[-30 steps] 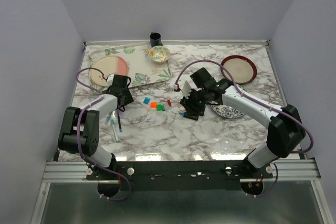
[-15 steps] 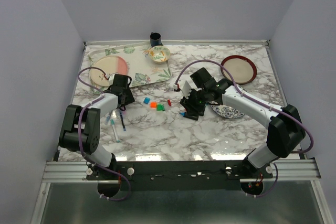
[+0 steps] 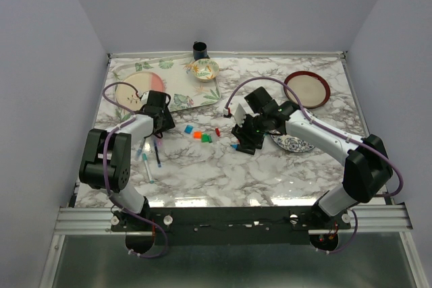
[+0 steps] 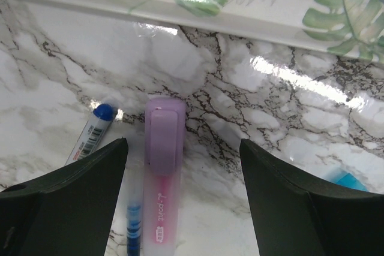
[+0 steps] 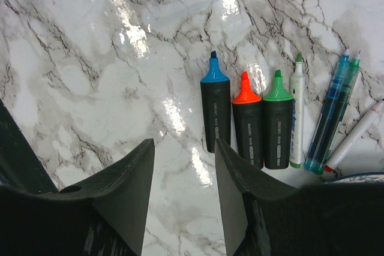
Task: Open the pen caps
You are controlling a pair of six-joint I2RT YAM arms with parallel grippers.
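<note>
So, left gripper (image 4: 183,148): I'd spread it wider, keeping low near the tray (image 4: 240,28); empty.
Purple cap (image 4: 164,139): sat between the jaws, still on its pink highlighter (image 4: 161,226); next to pull.
Right gripper (image 5: 183,148): apart, idle.

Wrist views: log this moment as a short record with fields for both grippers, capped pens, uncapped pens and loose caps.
left gripper: open, astride the pink highlighter, gaps both sides
purple cap: on the pink highlighter
right gripper: open, empty
black highlighters: three, uncapped, side by side
loose caps: blue, orange, green, red, on the table
</note>
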